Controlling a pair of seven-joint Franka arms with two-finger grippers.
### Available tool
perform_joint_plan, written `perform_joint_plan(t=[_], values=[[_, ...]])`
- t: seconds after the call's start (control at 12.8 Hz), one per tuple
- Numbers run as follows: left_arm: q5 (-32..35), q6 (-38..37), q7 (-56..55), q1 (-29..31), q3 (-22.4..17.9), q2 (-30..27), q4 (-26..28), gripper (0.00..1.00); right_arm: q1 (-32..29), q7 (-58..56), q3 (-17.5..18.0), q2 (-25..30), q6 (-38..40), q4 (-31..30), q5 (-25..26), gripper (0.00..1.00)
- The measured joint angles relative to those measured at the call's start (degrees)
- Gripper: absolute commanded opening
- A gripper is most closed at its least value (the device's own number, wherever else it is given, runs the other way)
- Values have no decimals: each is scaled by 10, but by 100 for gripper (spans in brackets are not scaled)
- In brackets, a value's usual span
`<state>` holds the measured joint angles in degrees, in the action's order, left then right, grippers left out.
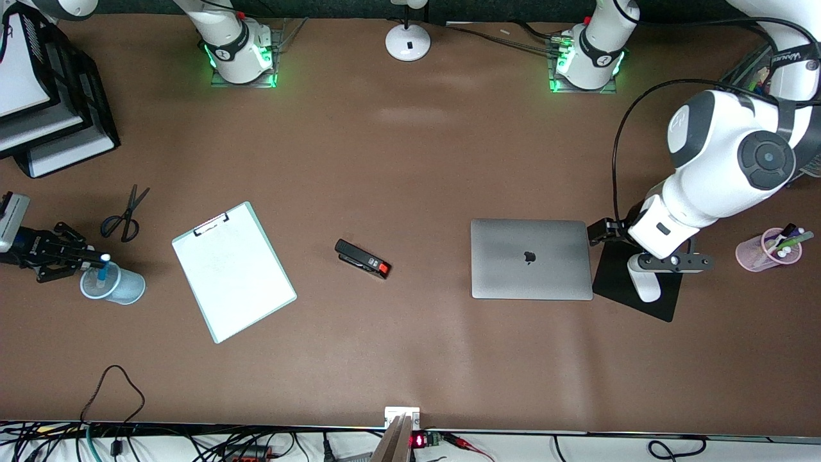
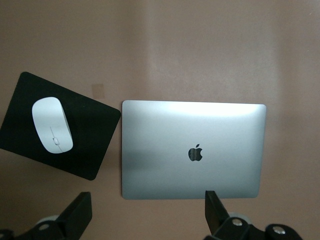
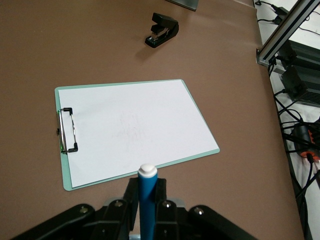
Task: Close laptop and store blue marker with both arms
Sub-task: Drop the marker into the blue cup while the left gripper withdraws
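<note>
Laptop [image 1: 531, 258] shut flat on tabletop [image 1: 410, 160] beside mouse pad [image 1: 632, 292]; left tool [image 2: 145, 215] released above it; right tool [image 1: 70, 256] clenched on blue marker [image 1: 102, 269] over cup [image 1: 114, 284]; light, stiff, slippery; best gripped mid-barrel.

The blue marker is partly hidden between the right gripper's [image 3: 145, 210] fingers, the mouse pad [image 1: 635, 282] is partly covered by the left arm [image 1: 705, 167], and the paper trays [image 1: 45, 96] are cut off at the front view's edge.
</note>
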<state>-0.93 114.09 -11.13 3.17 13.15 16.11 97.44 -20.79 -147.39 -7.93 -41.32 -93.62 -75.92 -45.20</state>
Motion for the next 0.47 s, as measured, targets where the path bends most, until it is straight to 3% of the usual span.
perform_joint_plan(t=[0.47], values=[[34, -14, 3, 0, 2, -6, -43, 100, -10, -15, 0, -18, -25, 1, -6, 5]])
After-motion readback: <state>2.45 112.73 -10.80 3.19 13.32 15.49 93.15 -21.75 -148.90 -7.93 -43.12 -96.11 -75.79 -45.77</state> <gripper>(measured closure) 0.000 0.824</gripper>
